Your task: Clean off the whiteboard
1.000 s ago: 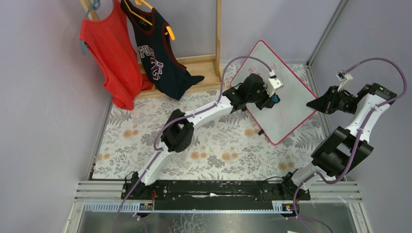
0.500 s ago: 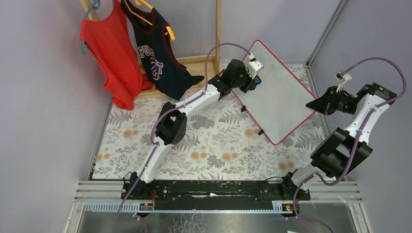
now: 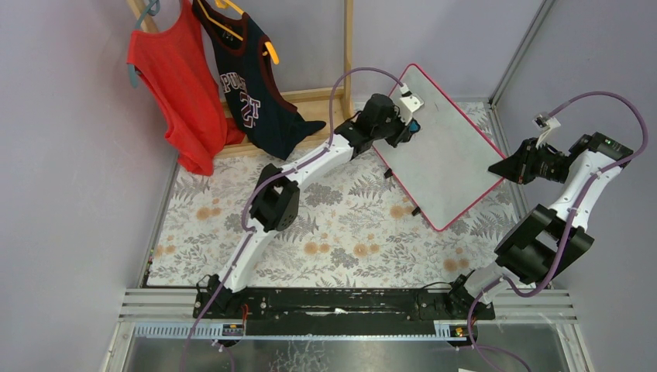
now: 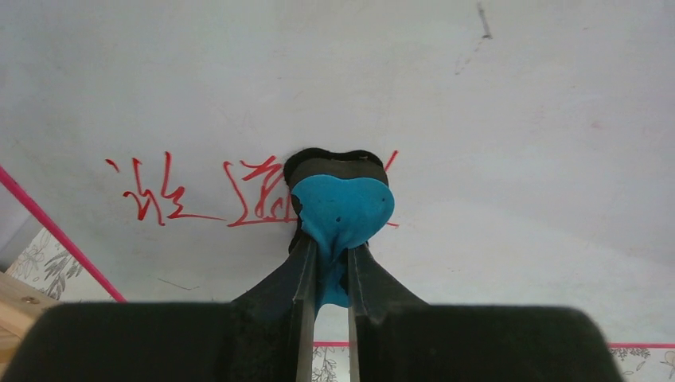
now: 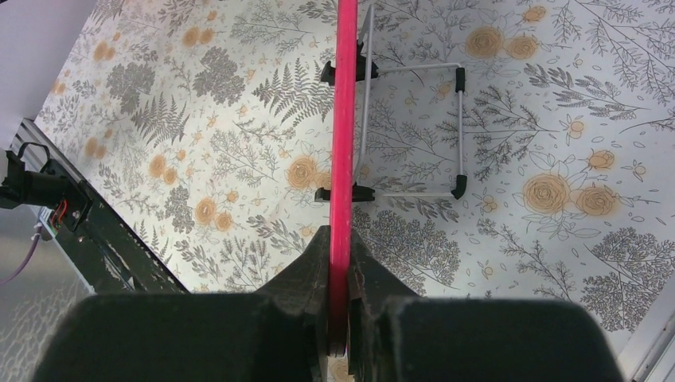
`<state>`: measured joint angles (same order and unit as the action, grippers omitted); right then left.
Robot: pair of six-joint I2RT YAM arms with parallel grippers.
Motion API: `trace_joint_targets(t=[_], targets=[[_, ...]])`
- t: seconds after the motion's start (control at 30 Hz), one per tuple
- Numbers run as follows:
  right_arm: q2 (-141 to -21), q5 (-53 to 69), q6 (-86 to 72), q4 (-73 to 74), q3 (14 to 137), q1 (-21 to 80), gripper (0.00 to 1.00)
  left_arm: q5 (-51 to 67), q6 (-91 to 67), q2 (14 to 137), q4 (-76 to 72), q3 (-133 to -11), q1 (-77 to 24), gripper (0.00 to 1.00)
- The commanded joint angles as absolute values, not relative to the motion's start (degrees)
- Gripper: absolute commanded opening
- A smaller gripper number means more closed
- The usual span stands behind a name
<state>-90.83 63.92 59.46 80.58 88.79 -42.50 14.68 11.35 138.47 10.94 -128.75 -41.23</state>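
**Eraser up at the board's far corner**

Your left gripper (image 4: 328,256) has gone from mid-board to the far left corner, and has barely shifted in the last half second. Its jaws pinch the blue eraser (image 4: 342,208), which is pressed on the red marks (image 4: 167,195). The strokes to its left are intact. The right gripper (image 5: 338,239) is clamped on the frame edge. The whiteboard (image 3: 453,167) stands at the table's (image 3: 341,232) far right, apparently tilted.

Two white-shelled arms (image 3: 318,172), chunky black joints (image 3: 275,208) — looping purple cables (image 3: 596,97), white connectors (image 3: 548,122)
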Motion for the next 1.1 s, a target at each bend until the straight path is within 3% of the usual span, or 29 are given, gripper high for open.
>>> trace_joint_targets(t=[0.0,0.4,1.07], targets=[[-90.1,53.88,65.58,84.29,87.67,-40.56,0.0,15.63,11.04,139.06,8.27,-130.86,-43.92,0.0],[-89.93,54.28,64.99,84.34,87.53,-39.96,0.0,15.66,13.23,137.05,7.05,-129.53,-49.5,0.0],[-89.43,52.82,66.37,84.33,86.88,-39.03,0.0,11.2,14.37,137.94,4.82,-127.2,-38.7,0.0]])
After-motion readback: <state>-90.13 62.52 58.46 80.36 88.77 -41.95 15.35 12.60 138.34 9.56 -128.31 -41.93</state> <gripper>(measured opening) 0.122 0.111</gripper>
